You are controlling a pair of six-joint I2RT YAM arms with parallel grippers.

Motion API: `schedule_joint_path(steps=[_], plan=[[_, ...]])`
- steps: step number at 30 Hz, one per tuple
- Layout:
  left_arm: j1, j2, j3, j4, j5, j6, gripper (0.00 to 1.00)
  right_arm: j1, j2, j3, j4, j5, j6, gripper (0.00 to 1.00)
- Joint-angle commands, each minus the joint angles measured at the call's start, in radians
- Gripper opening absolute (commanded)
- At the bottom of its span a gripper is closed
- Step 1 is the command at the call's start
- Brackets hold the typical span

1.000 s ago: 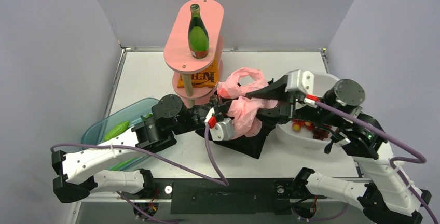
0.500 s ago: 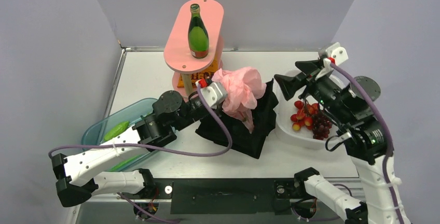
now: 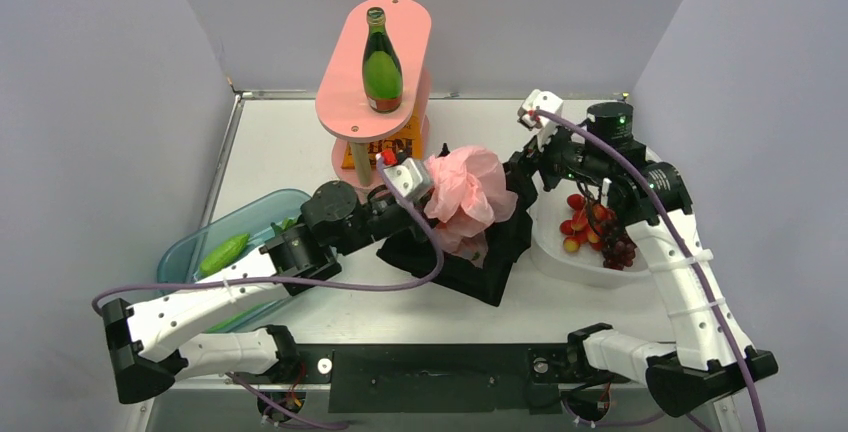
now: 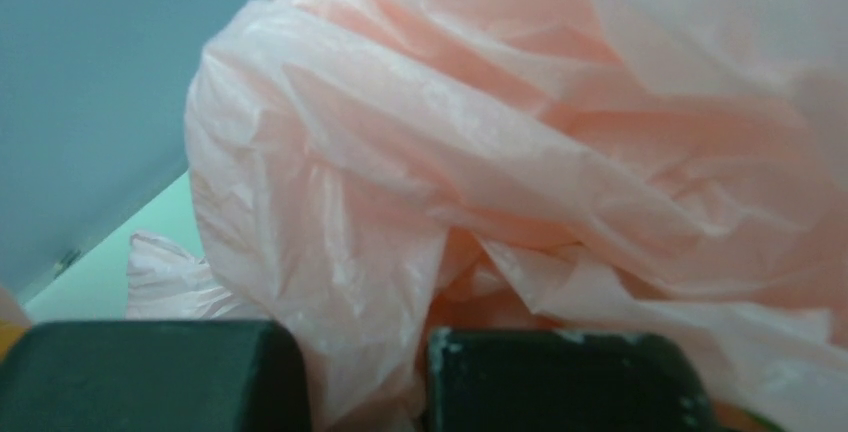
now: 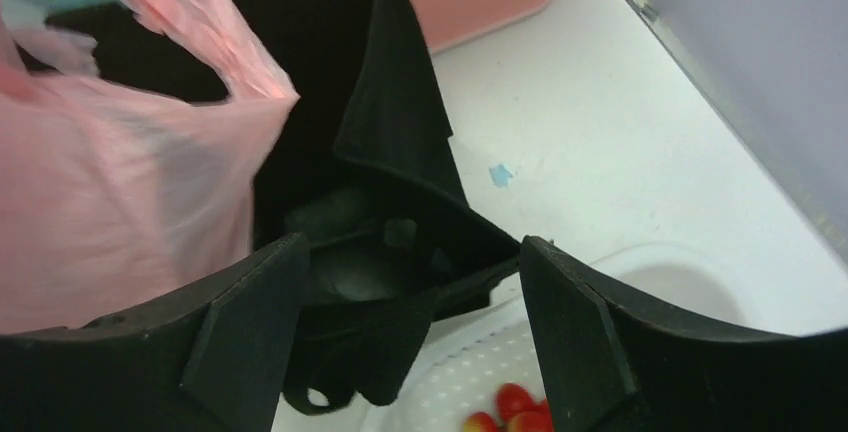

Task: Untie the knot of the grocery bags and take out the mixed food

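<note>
Left gripper [image 4: 360,382] pinches pink bag [image 3: 468,187], bunched over black tote [image 3: 470,257] on table [image 3: 290,142]. Right gripper [image 5: 410,252] spread wide, empty. Step: opening bag. Next, likely: right takes opposite fold.

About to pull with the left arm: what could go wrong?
The left gripper pinches the thin pink plastic bag; a hard pull may tear it. The open right gripper hangs by the rim of the black tote and the white bowl of grapes; it might snag fabric or nudge the bowl. The green bottle stands upright on the pink stand; a swing could topple it.
</note>
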Motion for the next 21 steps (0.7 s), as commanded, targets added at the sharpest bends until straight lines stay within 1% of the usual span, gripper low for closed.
schedule_joint_path(steps=[1, 3, 4, 7, 10, 15, 17, 18, 19, 20, 21], plan=[[-0.001, -0.126, -0.038, 0.008, 0.235, 0.148, 0.00, 0.004, 0.069, 0.116, -0.200, -0.128, -0.431, 0.73], [-0.003, -0.182, -0.080, -0.012, 0.269, 0.213, 0.00, 0.017, 0.116, 0.163, -0.282, -0.128, -0.545, 0.74], [-0.004, -0.212, -0.090, -0.016, 0.272, 0.241, 0.00, 0.036, 0.129, 0.185, -0.301, -0.119, -0.577, 0.74], [-0.007, -0.242, -0.100, -0.038, 0.257, 0.271, 0.00, 0.085, 0.178, 0.200, -0.343, -0.046, -0.696, 0.74], [-0.010, -0.258, -0.103, -0.046, 0.269, 0.315, 0.00, 0.143, 0.224, 0.189, -0.341, 0.006, -0.744, 0.73], [-0.023, -0.304, -0.160, -0.053, 0.346, 0.439, 0.00, 0.162, 0.293, 0.198, -0.284, 0.069, -0.712, 0.66], [-0.034, -0.315, -0.173, -0.045, 0.338, 0.462, 0.00, 0.164, 0.299, 0.189, -0.254, 0.093, -0.690, 0.56], [-0.037, -0.314, -0.175, -0.037, 0.316, 0.461, 0.00, 0.162, 0.298, 0.186, -0.244, 0.103, -0.664, 0.42], [-0.039, -0.307, -0.176, -0.005, 0.302, 0.457, 0.00, 0.160, 0.297, 0.188, -0.229, 0.102, -0.650, 0.31], [-0.040, -0.301, -0.177, 0.018, 0.268, 0.449, 0.00, 0.152, 0.297, 0.194, -0.225, 0.088, -0.615, 0.09], [-0.042, -0.282, -0.178, 0.081, 0.248, 0.445, 0.00, 0.146, 0.297, 0.206, -0.213, 0.075, -0.590, 0.03]])
